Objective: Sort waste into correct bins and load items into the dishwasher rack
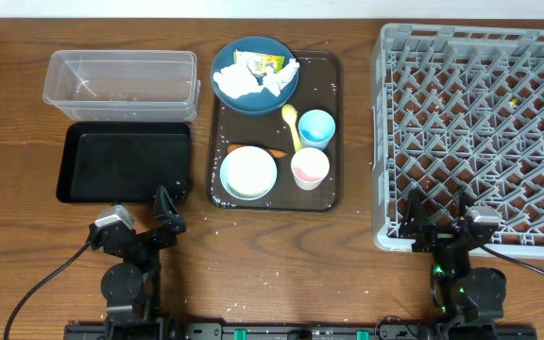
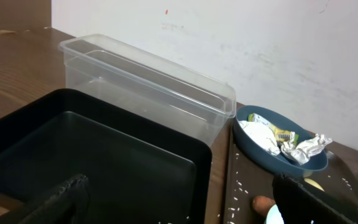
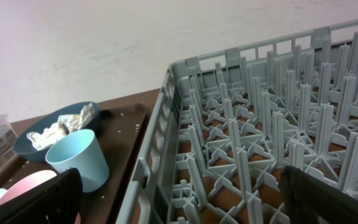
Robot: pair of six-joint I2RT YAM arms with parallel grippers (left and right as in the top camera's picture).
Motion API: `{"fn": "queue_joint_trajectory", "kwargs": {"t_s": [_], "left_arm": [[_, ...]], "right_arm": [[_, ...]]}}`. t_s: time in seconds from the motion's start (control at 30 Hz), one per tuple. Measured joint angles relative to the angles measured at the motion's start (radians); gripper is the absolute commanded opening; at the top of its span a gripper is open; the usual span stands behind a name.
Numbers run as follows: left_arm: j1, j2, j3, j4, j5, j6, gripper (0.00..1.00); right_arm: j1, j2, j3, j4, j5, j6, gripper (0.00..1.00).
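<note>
The blue plate (image 1: 254, 74) at the back of the brown tray (image 1: 333, 132) holds crumpled white tissue (image 1: 244, 83) and a yellow-green wrapper (image 1: 260, 62). The white bowl (image 1: 248, 173), an orange carrot (image 1: 273, 151), the yellow spoon (image 1: 293, 123), the light blue cup (image 1: 316, 127) and the pink cup (image 1: 310, 169) also sit on it, with rice grains scattered. The clear tub (image 1: 121, 85) and black tray (image 1: 126, 162) lie to the left. The grey rack (image 1: 480, 132) is on the right. My left gripper (image 1: 168, 210) and right gripper (image 1: 439, 222) are open and empty near the front.
In the left wrist view the black tray (image 2: 92, 155), the clear tub (image 2: 148, 87) and the plate (image 2: 278, 140) lie ahead. In the right wrist view the rack (image 3: 260, 137) and the light blue cup (image 3: 79, 158) show. Rice grains (image 1: 277, 279) dot the table.
</note>
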Motion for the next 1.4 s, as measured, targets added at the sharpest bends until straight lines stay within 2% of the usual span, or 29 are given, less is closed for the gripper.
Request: {"fn": "queue_joint_trajectory", "kwargs": {"t_s": [1.3, 1.4], "left_arm": [[0.000, 0.000, 0.000, 0.000, 0.000, 0.000, 0.96], [0.000, 0.000, 0.000, 0.000, 0.000, 0.000, 0.96]], "right_arm": [[0.000, 0.000, 0.000, 0.000, 0.001, 0.000, 0.99], [0.000, 0.000, -0.002, 0.039, 0.027, 0.000, 0.99]]}}
